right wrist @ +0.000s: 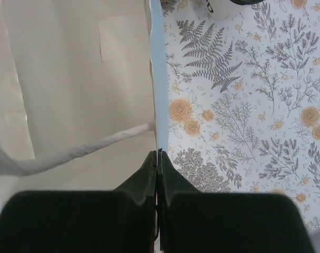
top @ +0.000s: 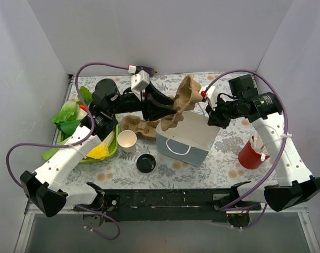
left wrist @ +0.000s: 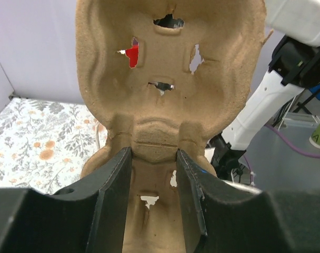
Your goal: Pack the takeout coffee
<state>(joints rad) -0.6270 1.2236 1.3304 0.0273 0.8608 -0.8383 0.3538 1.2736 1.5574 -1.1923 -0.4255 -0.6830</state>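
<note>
The takeout coffee (right wrist: 226, 9) shows only as a sliver of white cup with dark print at the top edge of the right wrist view. It stands on the floral table (top: 228, 158) just beyond the paper bag (top: 194, 154). In the overhead view I cannot pick it out (the lifted carrier probably covers it). It is neither in the bag nor in a carrier, so by my reading the packing is at an early step: getting the cup carrier (left wrist: 170, 105) into the bag. The carrier hangs upright over the bag's mouth, at the centre of the overhead frame. The next move, I judge, calls for tipping it flat and lowering it squarely between the bag's walls without snagging the rim, with the bag held steady. The left claw (left wrist: 153, 153) stands partly open, its fingers clamped on either side of the carrier's narrow middle rib. The right claw (right wrist: 158, 153) is squeezed fully closed on the bag's thin rim, low centre of its view
</note>
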